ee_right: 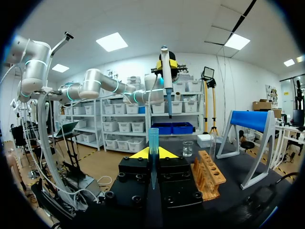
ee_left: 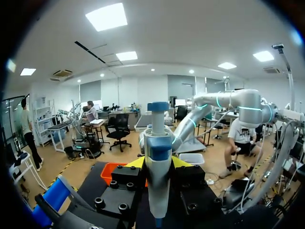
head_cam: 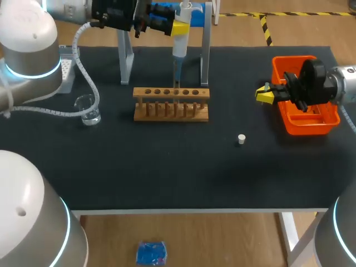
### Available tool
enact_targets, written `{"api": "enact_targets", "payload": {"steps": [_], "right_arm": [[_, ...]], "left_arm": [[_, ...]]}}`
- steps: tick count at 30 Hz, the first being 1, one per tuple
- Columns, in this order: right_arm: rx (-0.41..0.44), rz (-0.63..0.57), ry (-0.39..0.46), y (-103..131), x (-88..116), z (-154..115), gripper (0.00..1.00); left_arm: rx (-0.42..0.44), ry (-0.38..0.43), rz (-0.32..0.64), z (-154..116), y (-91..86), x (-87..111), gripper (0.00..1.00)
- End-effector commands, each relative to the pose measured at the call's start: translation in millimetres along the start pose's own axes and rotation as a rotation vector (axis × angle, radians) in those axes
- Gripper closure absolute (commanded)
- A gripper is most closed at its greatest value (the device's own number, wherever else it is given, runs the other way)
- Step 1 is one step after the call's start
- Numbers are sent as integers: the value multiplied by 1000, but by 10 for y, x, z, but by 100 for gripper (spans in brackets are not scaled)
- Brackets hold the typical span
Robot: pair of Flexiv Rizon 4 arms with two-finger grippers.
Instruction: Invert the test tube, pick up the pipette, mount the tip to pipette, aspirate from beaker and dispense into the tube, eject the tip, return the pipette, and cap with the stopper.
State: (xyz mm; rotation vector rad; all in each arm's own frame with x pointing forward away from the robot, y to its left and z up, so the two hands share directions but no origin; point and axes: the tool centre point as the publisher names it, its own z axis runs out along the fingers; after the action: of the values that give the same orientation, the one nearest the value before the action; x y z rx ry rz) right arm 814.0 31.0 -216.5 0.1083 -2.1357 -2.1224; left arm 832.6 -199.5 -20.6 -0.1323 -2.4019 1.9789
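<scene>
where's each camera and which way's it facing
Head view: above and behind, facing down on the table; left arm, right arm at its sides.
Left wrist view: on left wrist, facing the right arm past left gripper holding the pipette.
Right wrist view: on right wrist, facing the rack past right gripper holding a blue tip.
All share the pipette.

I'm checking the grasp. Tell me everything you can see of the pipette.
The pipette hangs upright at the table's back, clamped by the left gripper between its yellow fingers. Its plastic-looking body is white with a blue band and a blue-capped plunger on top. Below, it narrows to a slim bluish shaft that points down at the wooden rack. Whether it touches the rack cannot be told.
</scene>
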Motion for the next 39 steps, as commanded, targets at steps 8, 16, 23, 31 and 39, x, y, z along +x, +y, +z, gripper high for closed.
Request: {"api": "enact_targets", "payload": {"steps": [8,16,23,31,39], "right_arm": [[2,1,2,7,1,-10,100],[2,1,2,7,1,-10,100],[2,1,2,7,1,-10,100],[2,1,2,7,1,-10,100],[2,1,2,7,1,-10,100]], "left_arm": [[-10,-117,12,-69,-27,57,100],[-2,-136,11,-55,-18,40,100],[-6,-144,12,-56,-21,39,100],[-6,-144,12,-56,-21,39,100],[-6,-144,12,-56,-21,39,100]]}}
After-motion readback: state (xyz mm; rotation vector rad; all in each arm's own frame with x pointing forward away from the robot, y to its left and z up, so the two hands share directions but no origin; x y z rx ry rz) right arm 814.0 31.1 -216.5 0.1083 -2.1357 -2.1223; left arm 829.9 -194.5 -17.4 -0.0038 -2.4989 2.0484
